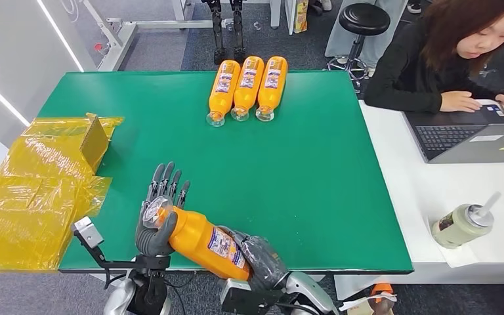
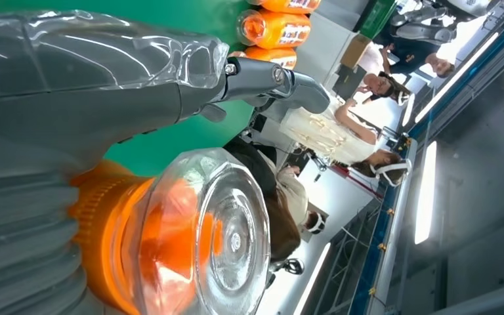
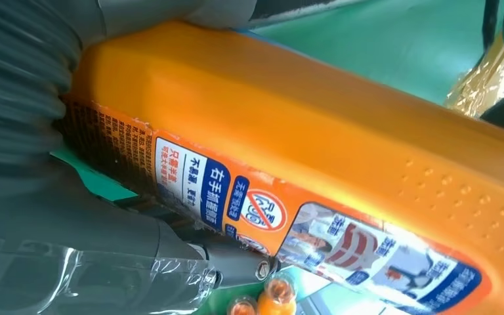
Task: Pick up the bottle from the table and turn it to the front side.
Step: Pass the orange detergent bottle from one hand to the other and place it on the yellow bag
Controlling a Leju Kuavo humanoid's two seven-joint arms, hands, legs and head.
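Observation:
An orange bottle [image 1: 203,243] with a printed label lies slanted over the green table's [image 1: 328,197] front edge, lifted between my two hands. My left hand [image 1: 159,213] cups its clear cap end. The thumb is across the neck and the fingers stand straight up behind it. My right hand [image 1: 259,259] grips the bottle's other end from below. In the left wrist view the clear end of the bottle [image 2: 197,243] sits against my left hand [image 2: 72,105]. The right wrist view has the bottle's label [image 3: 315,249] close up beside my right hand [image 3: 52,223].
Three more orange bottles [image 1: 247,88] lie side by side at the table's far edge. A yellow plastic bag [image 1: 33,190] with a cardboard box [image 1: 95,141] covers the left end. At the white table [image 1: 394,190] on the right, a person [image 1: 446,59] works on a laptop [image 1: 479,141] near a lidded cup [image 1: 462,226].

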